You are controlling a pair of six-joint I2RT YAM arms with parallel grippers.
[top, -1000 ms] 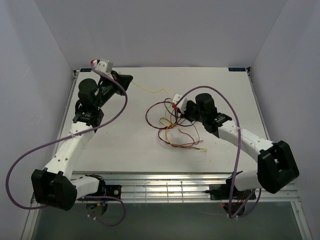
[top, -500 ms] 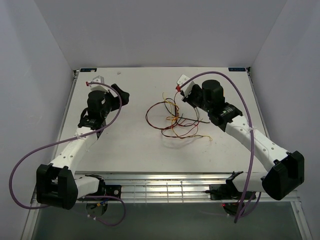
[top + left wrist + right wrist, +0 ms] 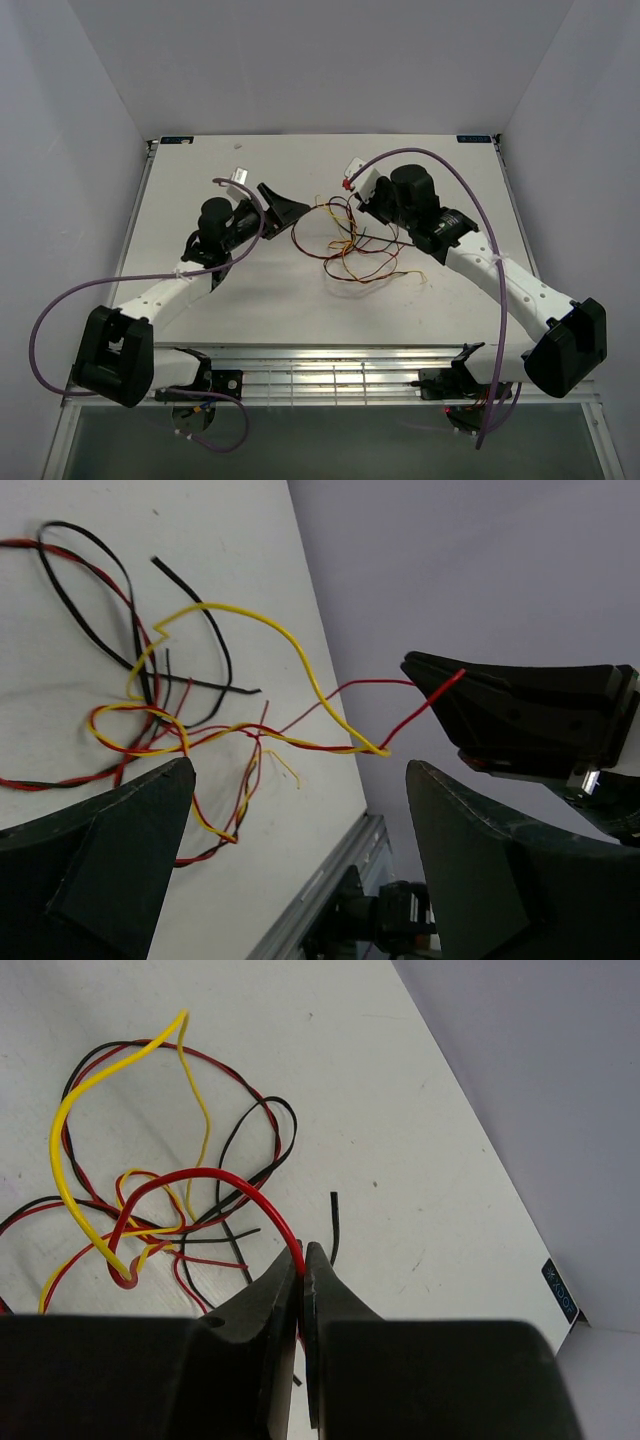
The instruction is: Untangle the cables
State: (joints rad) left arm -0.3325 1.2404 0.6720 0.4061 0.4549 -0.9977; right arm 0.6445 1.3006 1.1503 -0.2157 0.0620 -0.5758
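Note:
The cables (image 3: pixel 345 240) lie as a loose tangle of thin yellow, red and black wires in the middle of the white table. My right gripper (image 3: pixel 362 212) hangs over the tangle's far right side. In the right wrist view it (image 3: pixel 303 1250) is shut on a red cable (image 3: pixel 200 1175) that arches up from the pile, with a yellow loop (image 3: pixel 70 1130) and black strands (image 3: pixel 270 1120) behind it. My left gripper (image 3: pixel 290 210) sits just left of the tangle, open. Its wrist view shows wide jaws (image 3: pixel 302 768) with nothing between them and the cables (image 3: pixel 180 720) ahead.
The white table (image 3: pixel 250 290) ends in a metal rail (image 3: pixel 340 370) at the near edge. Grey walls close in on the left, back and right. Thick purple cables (image 3: pixel 60 310) loop off both arms. The right gripper's fingers (image 3: pixel 520 715) show in the left wrist view.
My left gripper let go of the yellow cable, opened, and swung from the far left corner toward the tangle. My right gripper stayed shut on the red cable and shifted slightly.

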